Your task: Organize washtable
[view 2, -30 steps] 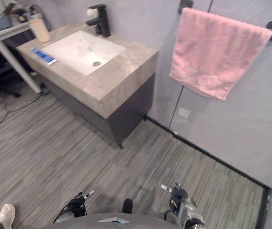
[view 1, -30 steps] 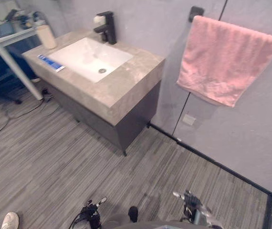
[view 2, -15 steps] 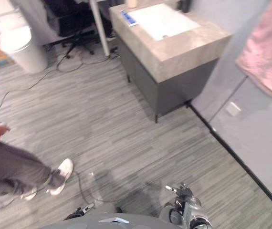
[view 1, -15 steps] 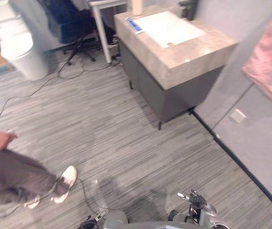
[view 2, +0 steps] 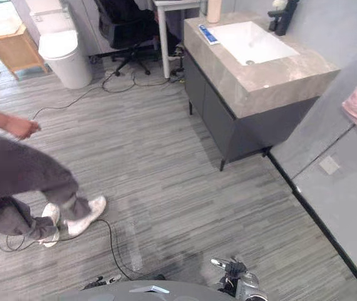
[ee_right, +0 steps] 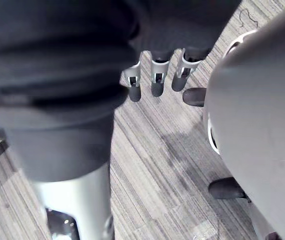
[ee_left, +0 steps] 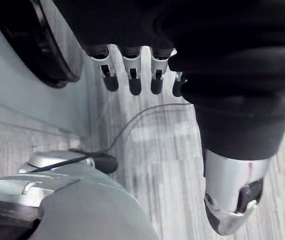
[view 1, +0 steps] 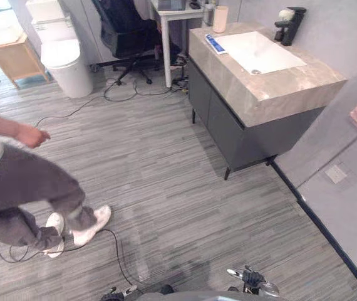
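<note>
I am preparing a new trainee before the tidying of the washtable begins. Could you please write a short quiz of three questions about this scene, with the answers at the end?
1. True or false: the blue pack lies inside the white sink.
2. What stands at the far end of the sink, by the wall?
A. a black faucet
B. a green bottle
C. a round mirror
3. What do the left hand and the right hand hold?

Key
1. False: it lies on the washtable top, beside the sink.
2. A.
3. Nothing: both hang open above the floor.
</note>
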